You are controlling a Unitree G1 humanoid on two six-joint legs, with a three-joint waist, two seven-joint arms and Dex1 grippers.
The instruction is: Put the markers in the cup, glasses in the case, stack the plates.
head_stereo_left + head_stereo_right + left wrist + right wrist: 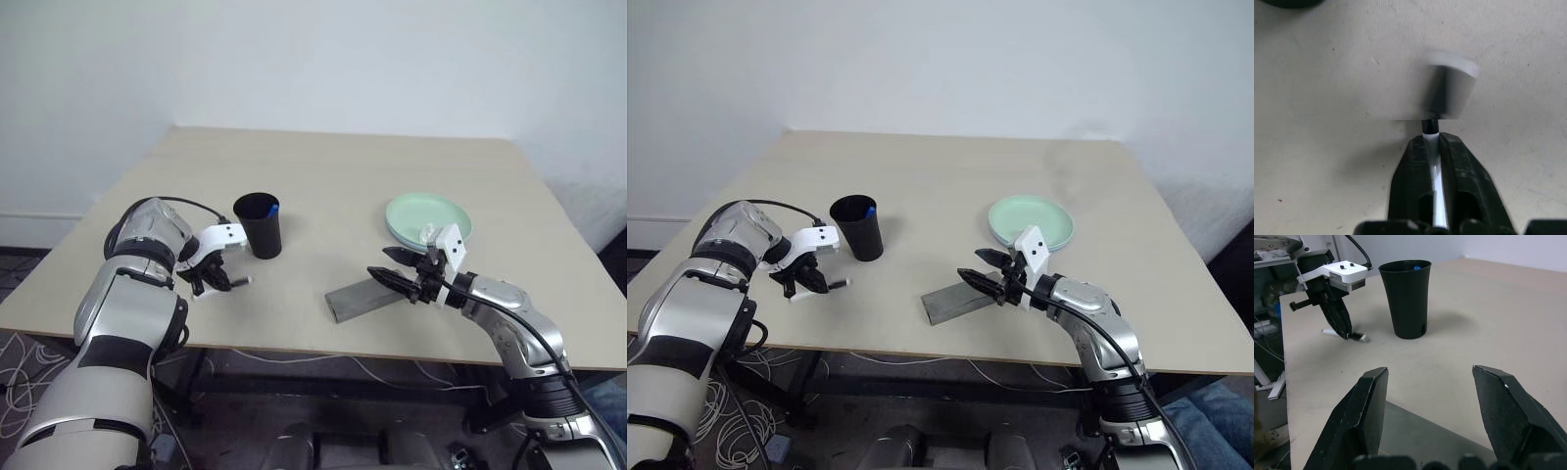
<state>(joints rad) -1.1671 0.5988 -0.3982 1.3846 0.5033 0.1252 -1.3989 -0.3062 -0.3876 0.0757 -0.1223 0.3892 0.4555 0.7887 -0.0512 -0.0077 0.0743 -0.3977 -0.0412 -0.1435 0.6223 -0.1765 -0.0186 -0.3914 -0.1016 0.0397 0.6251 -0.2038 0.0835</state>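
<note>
My left gripper (233, 284) points down at the table's left front and is shut on a white marker (1436, 176) that lies on the table. The black cup (260, 226) stands just behind it, with a blue cap (272, 208) showing at its rim. The mint green plate (428, 217) sits at the right, with a bluish rim showing under its near edge. The flat grey case (358, 298) lies at the front centre. My right gripper (378, 262) hovers open over the case's right end, with nothing between its fingers. The glasses are not to be made out.
A small pale lump (428, 233) rests on the plate's near edge; I cannot tell what it is. The wooden table (333, 166) has a white wall behind it. Its front edge runs close under both grippers.
</note>
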